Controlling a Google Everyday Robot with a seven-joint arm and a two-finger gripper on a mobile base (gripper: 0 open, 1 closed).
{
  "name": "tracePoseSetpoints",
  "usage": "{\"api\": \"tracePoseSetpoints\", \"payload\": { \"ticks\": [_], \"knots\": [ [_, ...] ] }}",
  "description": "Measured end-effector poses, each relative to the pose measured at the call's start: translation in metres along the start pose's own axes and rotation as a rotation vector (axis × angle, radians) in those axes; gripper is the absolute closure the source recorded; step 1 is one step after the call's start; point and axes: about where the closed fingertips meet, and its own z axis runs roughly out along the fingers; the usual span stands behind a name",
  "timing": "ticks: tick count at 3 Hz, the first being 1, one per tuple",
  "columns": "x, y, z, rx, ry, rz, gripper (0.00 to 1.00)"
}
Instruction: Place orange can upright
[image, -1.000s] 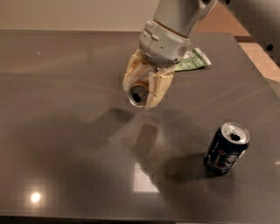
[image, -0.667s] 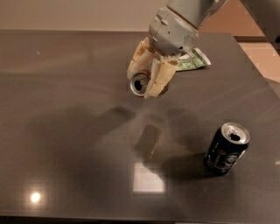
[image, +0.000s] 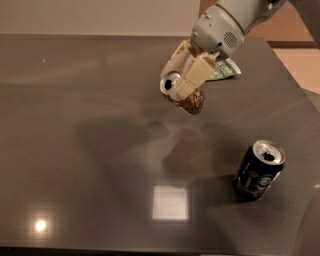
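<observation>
My gripper (image: 181, 86) hangs above the middle of the dark table, right of center and toward the back. Its cream fingers (image: 196, 74) are shut on the orange can (image: 186, 96). The can is tilted in the air, with its silver end facing left toward the camera and its copper-orange body showing below the fingers. It does not touch the table; its shadow lies on the surface below.
A dark blue can (image: 259, 170) stands upright at the front right of the table (image: 75, 150). A green and white packet (image: 222, 70) lies at the back right, partly behind the arm. The table's right edge runs well clear of the blue can.
The gripper has moved up and to the right with the orange can in it. The can has turned, so more of its orange body shows. The blue can has not moved.
</observation>
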Motion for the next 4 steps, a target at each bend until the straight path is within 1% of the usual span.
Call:
{"api": "tracePoseSetpoints", "payload": {
  "ticks": [1, 2, 3, 4],
  "knots": [
    [0.012, -0.001, -0.001, -0.030, -0.117, 0.118, 1.00],
    [0.017, 0.000, 0.000, -0.054, -0.247, 0.162, 1.00],
    [0.021, 0.003, -0.001, -0.070, -0.361, 0.170, 1.00],
    [0.025, 0.007, 0.001, -0.072, -0.433, 0.163, 1.00]
  ]
}}
